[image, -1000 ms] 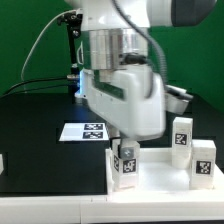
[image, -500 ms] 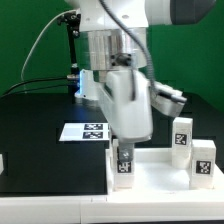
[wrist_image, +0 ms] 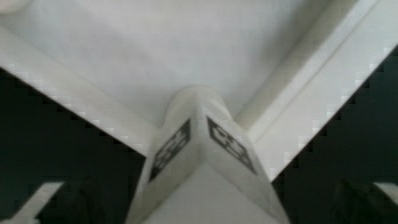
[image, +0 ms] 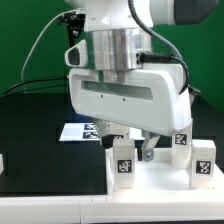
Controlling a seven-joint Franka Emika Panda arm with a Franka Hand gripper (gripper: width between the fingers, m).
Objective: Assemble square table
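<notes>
The square table's white panel (image: 160, 186) lies at the front of the black table, rim up. One tagged white leg (image: 124, 166) stands upright in its corner on the exterior view's left. My gripper (image: 130, 146) hangs just over that leg, broadside to the camera and open, one finger on each side and clear of it. In the wrist view the leg (wrist_image: 205, 160) rises between my fingertips (wrist_image: 43, 204) with dark gaps on both sides, and the panel (wrist_image: 143, 50) lies behind it. Two more legs (image: 181, 136) (image: 203, 161) stand at the panel's right.
The marker board (image: 80, 130) lies on the black table behind the panel, partly hidden by my hand. A small white piece (image: 2, 165) shows at the exterior view's left edge. Cables and a stand (image: 72, 40) rise at the back left.
My hand has turned about its upright axis to face broadside. The jaws have spread wide and let go of the leg, which stays standing in the panel's corner.
</notes>
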